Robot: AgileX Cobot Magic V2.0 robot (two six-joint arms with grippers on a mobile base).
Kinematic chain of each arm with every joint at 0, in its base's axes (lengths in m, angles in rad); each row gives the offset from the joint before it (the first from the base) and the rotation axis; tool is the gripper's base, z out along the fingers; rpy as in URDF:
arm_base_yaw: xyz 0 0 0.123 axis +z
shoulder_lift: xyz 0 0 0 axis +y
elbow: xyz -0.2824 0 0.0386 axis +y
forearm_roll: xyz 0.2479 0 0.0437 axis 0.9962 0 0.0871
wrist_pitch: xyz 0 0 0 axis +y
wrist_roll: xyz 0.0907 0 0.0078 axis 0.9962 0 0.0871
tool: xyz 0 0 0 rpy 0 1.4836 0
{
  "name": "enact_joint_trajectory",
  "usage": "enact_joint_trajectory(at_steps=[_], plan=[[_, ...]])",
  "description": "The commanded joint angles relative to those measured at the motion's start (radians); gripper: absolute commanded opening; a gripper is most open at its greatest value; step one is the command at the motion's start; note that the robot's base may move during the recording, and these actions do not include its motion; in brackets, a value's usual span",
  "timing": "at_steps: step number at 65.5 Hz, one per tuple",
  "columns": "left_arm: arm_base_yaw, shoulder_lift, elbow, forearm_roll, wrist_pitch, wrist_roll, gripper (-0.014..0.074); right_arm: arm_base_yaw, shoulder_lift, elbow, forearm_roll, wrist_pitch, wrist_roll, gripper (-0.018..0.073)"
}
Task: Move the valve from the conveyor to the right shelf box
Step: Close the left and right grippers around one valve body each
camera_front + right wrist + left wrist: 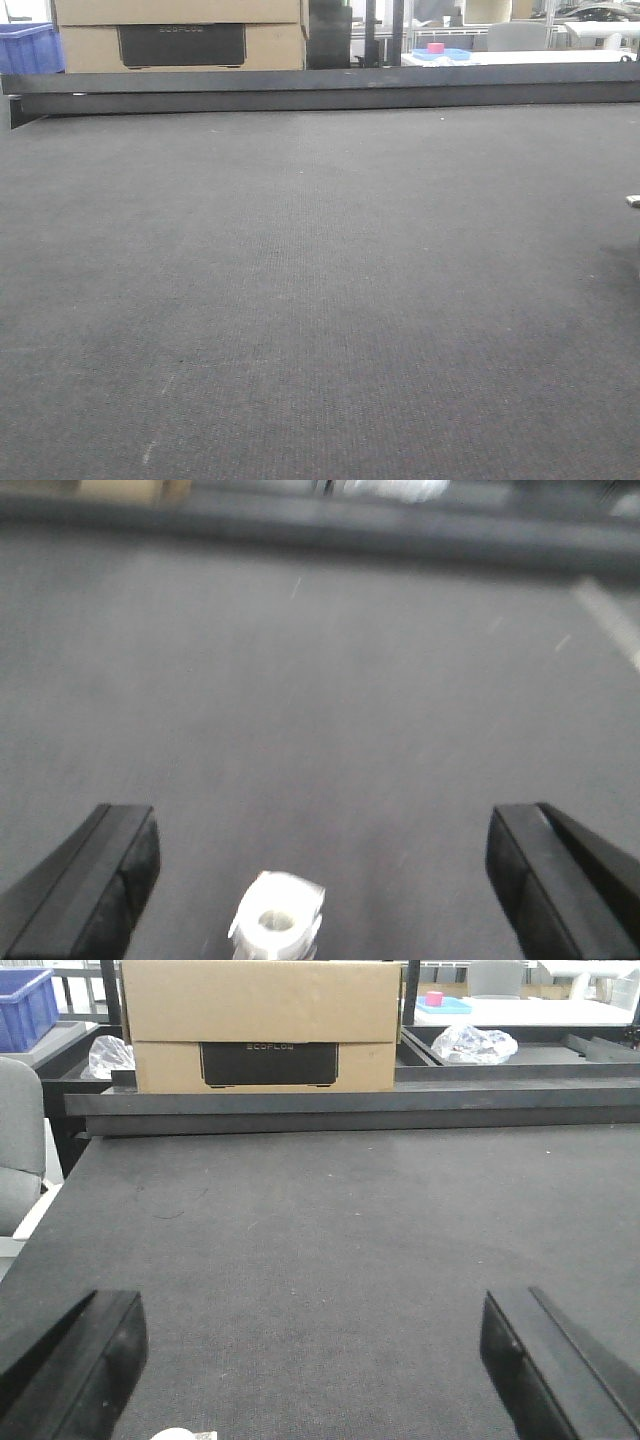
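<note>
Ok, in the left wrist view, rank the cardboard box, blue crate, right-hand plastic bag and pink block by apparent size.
1. cardboard box, by far the largest.
2. blue crate and plastic bag: about alike; the crate is cut off by the frame edge, so no ranking between them.
3. pink block, smallest.

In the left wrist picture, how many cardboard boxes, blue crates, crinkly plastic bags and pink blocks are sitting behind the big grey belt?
Cardboard box: 1
Blue crate: 1
Crinkly plastic bags: 2
Pink block: 1
Total: 5
</note>
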Motion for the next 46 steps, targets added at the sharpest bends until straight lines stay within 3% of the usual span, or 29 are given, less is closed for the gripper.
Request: enact_joint_trajectory(at_steps=[1, 7, 19, 46], plan=[[-0.007, 0.001, -0.008, -0.007, -0.021, -0.007, 0.058, 0.032, 0.11, -0.102, -0.008, 0.141, -0.018, 0.0568], [-0.007, 0.001, -0.008, -0.007, -0.021, -0.007, 0.058, 0.043, 0.225, -0.186, -0.008, 0.275, -0.018, 0.0568], [-0.007, 0.001, -0.008, -0.007, -0.021, -0.007, 0.058, 0.043, 0.431, -0.294, -0.008, 0.414, -0.014, 0.0568], [-0.007, 0.001, -0.008, -0.007, 0.009, -0.007, 0.058, 0.043, 0.777, -0.313, -0.023, 0.43, -0.006, 0.0568]])
